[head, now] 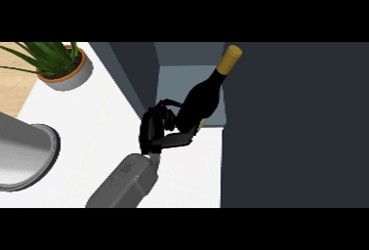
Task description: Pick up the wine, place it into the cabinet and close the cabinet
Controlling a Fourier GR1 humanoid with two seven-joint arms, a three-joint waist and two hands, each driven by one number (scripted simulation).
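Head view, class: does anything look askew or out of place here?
The wine bottle is tilted, its gold-capped neck leaning up and right into the cabinet opening, held by a hand curled round its base. Nothing looks spilled.

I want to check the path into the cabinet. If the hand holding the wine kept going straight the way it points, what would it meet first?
Probably the cabinet's pale inside; the right hand with the wine points into the opening. Depth is unclear.
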